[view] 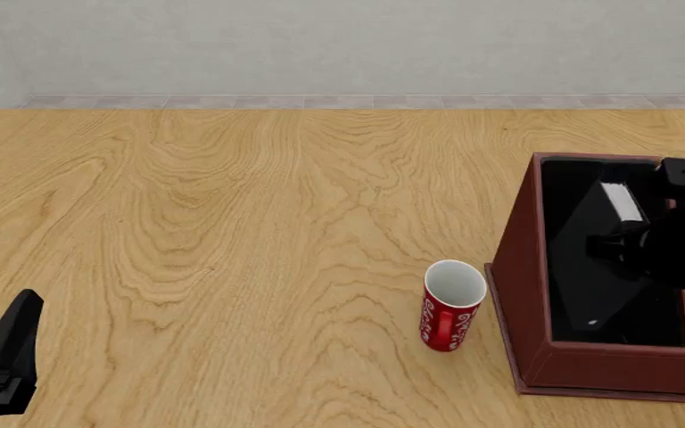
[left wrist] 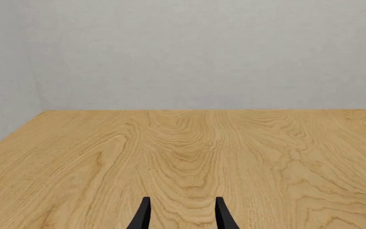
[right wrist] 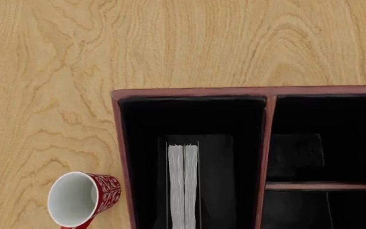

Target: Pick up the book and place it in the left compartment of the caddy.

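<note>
The caddy (view: 519, 267) stands at the right of the table, reddish-brown with a black interior. The black book (view: 623, 203) hangs tilted inside the left compartment (view: 563, 192), white page edges up. My right gripper (view: 638, 239) is over that compartment and looks shut on the book; black on black hides its fingers. In the right wrist view the book's page edges (right wrist: 183, 183) sit in the middle of the left compartment (right wrist: 141, 143) of the caddy (right wrist: 189, 92). My left gripper (view: 4, 343) is open and empty at the near left, fingers apart (left wrist: 183, 212).
A red-and-white mug (view: 452, 308) stands upright just left of the caddy's near corner, also seen in the right wrist view (right wrist: 75, 198). Smaller divided sections (right wrist: 326, 138) lie right of the left compartment. A grey wall runs behind the table's far edge.
</note>
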`<action>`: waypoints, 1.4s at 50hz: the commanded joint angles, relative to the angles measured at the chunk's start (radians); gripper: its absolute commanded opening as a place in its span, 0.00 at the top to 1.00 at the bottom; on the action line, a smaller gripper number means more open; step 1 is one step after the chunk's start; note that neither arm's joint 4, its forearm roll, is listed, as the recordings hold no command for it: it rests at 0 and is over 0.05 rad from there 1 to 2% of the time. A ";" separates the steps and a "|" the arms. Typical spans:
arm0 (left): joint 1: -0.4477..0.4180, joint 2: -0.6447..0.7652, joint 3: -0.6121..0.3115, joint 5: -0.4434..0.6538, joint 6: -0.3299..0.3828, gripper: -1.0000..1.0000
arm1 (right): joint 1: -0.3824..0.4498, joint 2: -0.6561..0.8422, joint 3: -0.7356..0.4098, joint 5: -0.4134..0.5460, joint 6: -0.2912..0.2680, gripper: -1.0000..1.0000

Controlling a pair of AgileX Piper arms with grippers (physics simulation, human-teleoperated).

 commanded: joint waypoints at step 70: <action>0.000 0.000 0.000 0.000 0.000 0.00 | 0.006 0.145 0.090 -0.202 0.030 1.00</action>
